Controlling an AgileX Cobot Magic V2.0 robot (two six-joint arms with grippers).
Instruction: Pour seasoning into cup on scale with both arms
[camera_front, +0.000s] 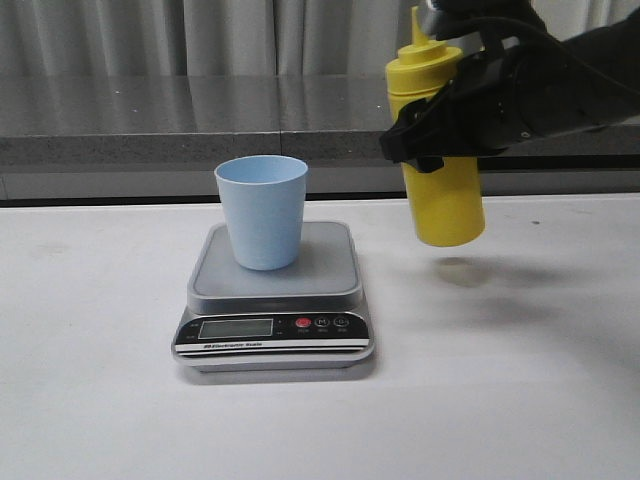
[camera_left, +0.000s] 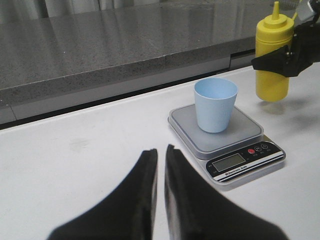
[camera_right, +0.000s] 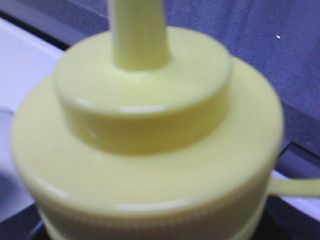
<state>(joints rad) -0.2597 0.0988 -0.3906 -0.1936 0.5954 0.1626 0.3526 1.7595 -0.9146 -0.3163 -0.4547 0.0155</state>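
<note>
The yellow seasoning bottle (camera_front: 440, 170) hangs upright above the table, right of the scale, with its shadow under it. My right gripper (camera_front: 432, 128) is shut on its upper body. The bottle's cap and nozzle fill the right wrist view (camera_right: 145, 125). The pale blue cup (camera_front: 262, 210) stands upright on the steel platform of the scale (camera_front: 330, 262). Cup (camera_left: 215, 104), scale (camera_left: 250, 131) and bottle (camera_left: 273, 55) also show in the left wrist view. My left gripper (camera_left: 161, 151) is high over bare table, left of the scale, its jaws nearly together and empty.
A grey stone ledge (camera_front: 150, 125) runs along the back of the white table (camera_front: 520, 380). The scale's black front panel (camera_front: 272, 328) faces the front edge.
</note>
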